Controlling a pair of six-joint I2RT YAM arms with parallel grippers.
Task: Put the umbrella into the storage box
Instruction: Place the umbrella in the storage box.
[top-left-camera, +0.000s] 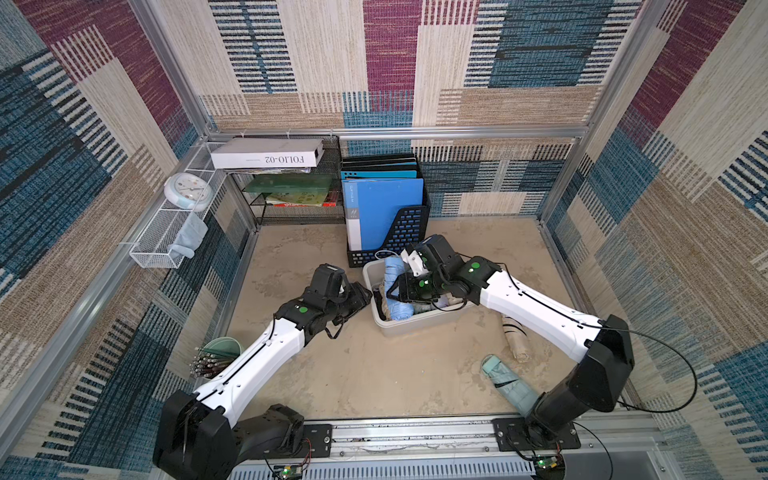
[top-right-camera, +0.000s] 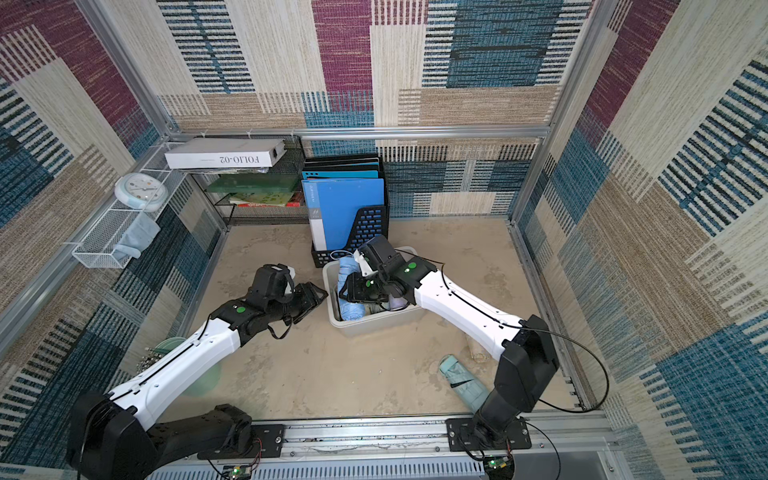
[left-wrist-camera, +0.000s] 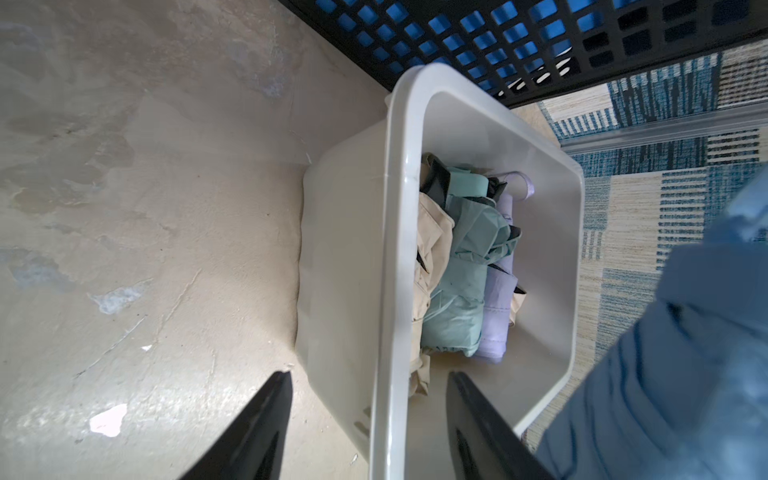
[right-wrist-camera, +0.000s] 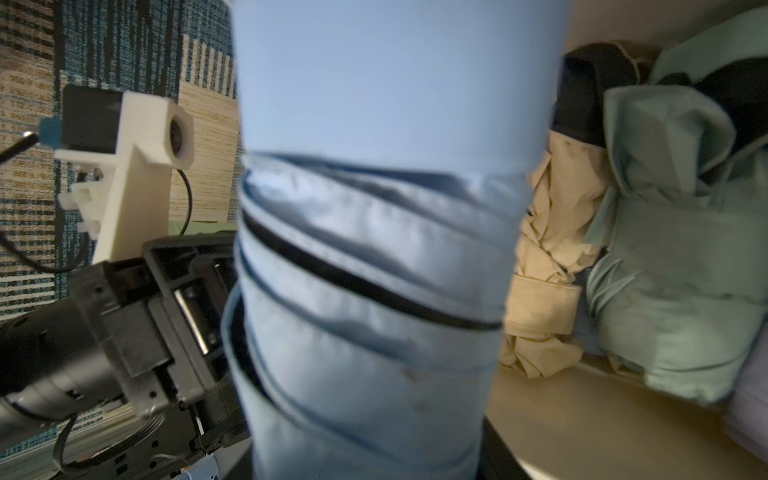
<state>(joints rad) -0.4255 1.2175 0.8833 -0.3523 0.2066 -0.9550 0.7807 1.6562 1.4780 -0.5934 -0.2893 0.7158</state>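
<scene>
The storage box (top-left-camera: 419, 325) is a pale tub on the table in both top views, just in front of the file holder. A folded blue umbrella (top-left-camera: 400, 311) slants into it, its upper end near the holder. My right gripper (top-left-camera: 392, 293) is shut on the umbrella's middle, and the cloth (right-wrist-camera: 374, 249) fills the right wrist view. Beige (left-wrist-camera: 432, 249), mint (left-wrist-camera: 465, 282) and lilac (left-wrist-camera: 498, 307) umbrellas lie inside the box. My left gripper (left-wrist-camera: 370, 374) is open, one finger outside the box rim (left-wrist-camera: 395, 249) and one inside, with gaps on both sides.
A black perforated file holder (top-left-camera: 399, 237) with blue folders stands right behind the box. A mint umbrella (top-left-camera: 507, 384) and a beige umbrella (top-left-camera: 515, 338) lie on the table under the right arm. A green cup of pens (top-left-camera: 216, 357) stands near the left arm.
</scene>
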